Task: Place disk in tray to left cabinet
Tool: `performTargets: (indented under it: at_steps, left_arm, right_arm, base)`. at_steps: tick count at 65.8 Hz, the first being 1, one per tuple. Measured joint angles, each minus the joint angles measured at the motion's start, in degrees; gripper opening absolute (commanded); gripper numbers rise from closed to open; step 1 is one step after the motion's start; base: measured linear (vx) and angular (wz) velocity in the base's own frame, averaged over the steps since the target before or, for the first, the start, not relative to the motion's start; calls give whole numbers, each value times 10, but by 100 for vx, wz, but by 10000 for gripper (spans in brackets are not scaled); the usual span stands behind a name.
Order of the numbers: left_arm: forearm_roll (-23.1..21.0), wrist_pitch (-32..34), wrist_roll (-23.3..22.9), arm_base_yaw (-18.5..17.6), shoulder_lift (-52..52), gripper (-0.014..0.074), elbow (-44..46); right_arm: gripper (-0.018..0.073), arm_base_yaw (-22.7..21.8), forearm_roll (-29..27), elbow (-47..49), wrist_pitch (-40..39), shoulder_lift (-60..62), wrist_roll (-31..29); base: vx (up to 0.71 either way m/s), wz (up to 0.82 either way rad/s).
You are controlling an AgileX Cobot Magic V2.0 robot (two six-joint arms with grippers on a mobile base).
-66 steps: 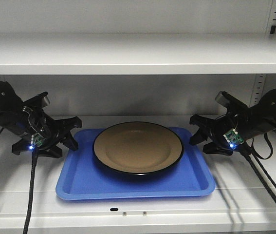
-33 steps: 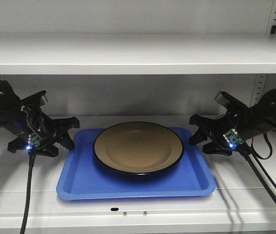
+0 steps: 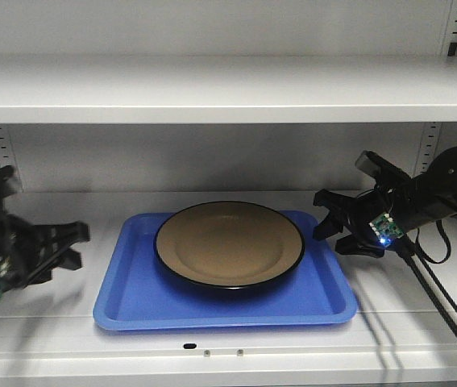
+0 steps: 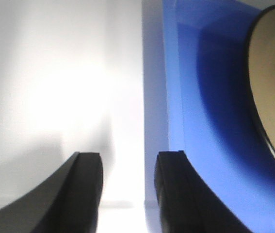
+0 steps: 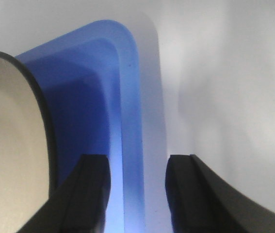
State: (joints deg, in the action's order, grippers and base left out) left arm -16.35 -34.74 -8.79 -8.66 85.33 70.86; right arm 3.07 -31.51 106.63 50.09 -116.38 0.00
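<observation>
- Two arms reach onto our shelf of the left cabinet (image 3: 228,89), one at each side of the tray (image 3: 224,310).
- Nearest the front, our left gripper (image 3: 73,246) sits low at the shelf's left edge, clear of the tray's left rim, pointing toward it; its jaws stand apart and hold nothing.
- At the wrist view, those two dark fingers (image 4: 86,191) straddle the strip where bare shelf meets the blue rim.
- Further back, our right gripper (image 3: 326,219) hangs just beside the tray's right rear corner, angled inward, jaws parted and empty, a blue light glowing on its body.
- Between them, the disk (image 3: 229,243) lies flat inside the tray, toward the tray's rear half.
</observation>
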Motion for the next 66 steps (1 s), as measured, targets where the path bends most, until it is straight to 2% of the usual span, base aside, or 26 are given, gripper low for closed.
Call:
performTargets:
  at_steps: [12,22,29,33,46,54,66]
  left_arm:
    - [3,103,0,0,-112,281,-152]
    - [4,197,0,0,-210,147,-290]
    - [35,271,1,0,-292,28,-378]
    - [62,296,1,4,-339,-10,-420]
    - [108,308,1,45,-478,-8,-525]
    - [153,308,1,69,-566,-8,-588]
    - [186,308,1,82,-709,-8,-680]
  right_arm:
    - [366,0,0,0,0,0,0]
    - [366,0,0,0,0,0,0]
    - [366,0,0,0,0,0,0]
    - [366,0,0,0,0,0,0]
    - [366,0,0,0,0,0,0]
    - [366,0,0,0,0,0,0]
    - [366,0,0,0,0,0,0]
  base:
    - [0,0]
    - [0,0]
    - [0,0]
    - [0,0]
    - [0,0]
    - [0,0]
    - [0,0]
